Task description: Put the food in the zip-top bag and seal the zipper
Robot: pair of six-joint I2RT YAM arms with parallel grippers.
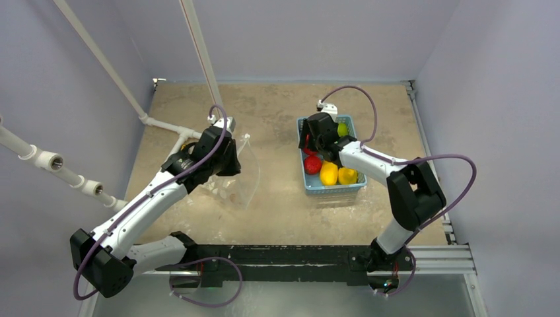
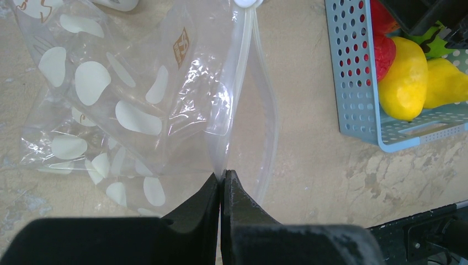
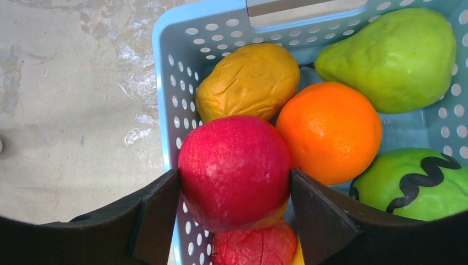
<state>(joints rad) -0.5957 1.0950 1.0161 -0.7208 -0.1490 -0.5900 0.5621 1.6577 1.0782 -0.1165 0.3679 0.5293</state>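
Note:
The clear zip-top bag (image 2: 138, 99) with white dots hangs from my left gripper (image 2: 222, 175), which is shut on its mouth edge. The whitish zipper (image 2: 243, 72) runs up from the jaws. In the top view the bag (image 1: 241, 181) lies left of centre under the left gripper (image 1: 224, 155). The food sits in a light-blue basket (image 1: 330, 189). My right gripper (image 3: 234, 182) is closing on a red apple (image 3: 234, 168) above the basket's left wall. Around it lie an orange (image 3: 329, 132), a green pear (image 3: 394, 58), a brownish-yellow fruit (image 3: 248, 80), a green fruit with a black zigzag (image 3: 414, 185) and a red fruit (image 3: 254, 245).
The basket (image 2: 353, 83) stands to the right of the bag, with yellow fruits (image 2: 405, 77) in its near end. White pipes (image 1: 99, 59) run along the left wall. A black rail (image 1: 277, 254) lines the table's near edge.

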